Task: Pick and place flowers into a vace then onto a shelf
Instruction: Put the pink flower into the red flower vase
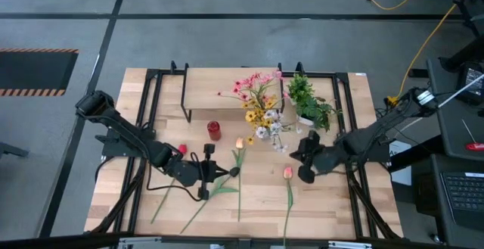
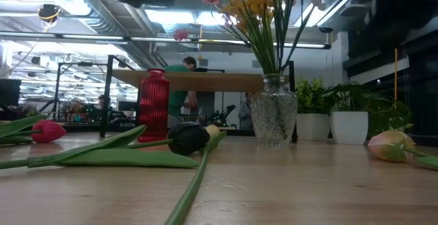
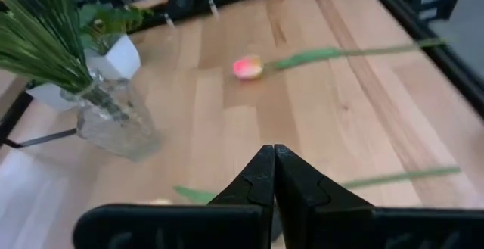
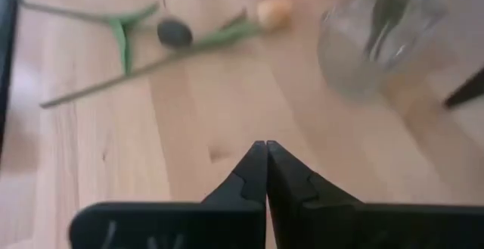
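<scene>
Four loose tulips lie on the table: a red one point(image 1: 181, 149), a peach one, a pink one and a black one, stems running toward the near edge. A glass vase point(image 2: 274, 112) stands in front of the shelf point(image 1: 234, 86) and holds a bunch of pink, yellow and white flowers point(image 1: 259, 105). My left gripper point(image 1: 233, 172) is shut and well above the black tulip, by its bloom. My right gripper point(image 1: 296, 157) is shut above bare table, between the vase and the pink tulip point(image 3: 247, 68). My left gripper's shut fingers point(image 2: 188, 137) come slanting down from the table's left and stop well above the black tulip, which lies beneath them. The fingers do not touch or pinch it. The tulip lies flat on the table.
A small red ribbed vase point(image 1: 214, 131) stands left of the glass vase. A leafy plant in a white pot point(image 1: 310, 104) stands at the shelf's right end. Bare wood shows along the table's near edge, between the stems. People show in the room behind the table.
</scene>
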Controlling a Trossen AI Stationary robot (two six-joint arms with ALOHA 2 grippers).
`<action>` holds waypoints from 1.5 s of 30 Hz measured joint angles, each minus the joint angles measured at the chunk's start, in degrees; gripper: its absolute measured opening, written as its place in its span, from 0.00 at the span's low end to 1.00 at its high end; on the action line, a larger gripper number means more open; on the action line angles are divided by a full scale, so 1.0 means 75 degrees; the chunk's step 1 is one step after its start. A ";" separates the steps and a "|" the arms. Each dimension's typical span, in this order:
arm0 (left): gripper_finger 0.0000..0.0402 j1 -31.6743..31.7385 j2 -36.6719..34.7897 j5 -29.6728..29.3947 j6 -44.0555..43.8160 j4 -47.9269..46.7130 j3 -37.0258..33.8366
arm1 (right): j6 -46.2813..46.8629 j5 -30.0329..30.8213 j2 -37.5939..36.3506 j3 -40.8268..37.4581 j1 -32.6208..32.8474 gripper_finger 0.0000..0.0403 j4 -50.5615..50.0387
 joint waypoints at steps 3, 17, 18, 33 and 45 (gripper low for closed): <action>0.01 -0.0091 -0.0001 -0.0003 -0.0179 -0.0342 0.0000 | 0.0856 0.0013 0.0888 0.0774 0.0397 0.01 -0.0801; 0.01 -0.0578 -0.0001 0.0093 -0.0938 -0.0657 0.0000 | 0.4468 -0.0073 0.3968 0.3606 0.2036 0.01 -0.3289; 0.01 -0.0596 -0.0001 0.0093 -0.0951 -0.0654 0.0000 | 0.4724 -0.0132 0.4102 0.3657 0.2113 0.01 -0.3332; 0.01 -0.0645 -0.0001 0.0070 -0.1518 -0.0657 0.0000 | 0.5856 -0.0477 0.5135 0.3676 0.2448 0.11 -0.3069; 0.01 -0.0639 0.0004 0.0064 -0.1518 -0.0657 0.0000 | 0.6457 -0.0453 0.5132 0.3639 0.2209 0.41 -0.2866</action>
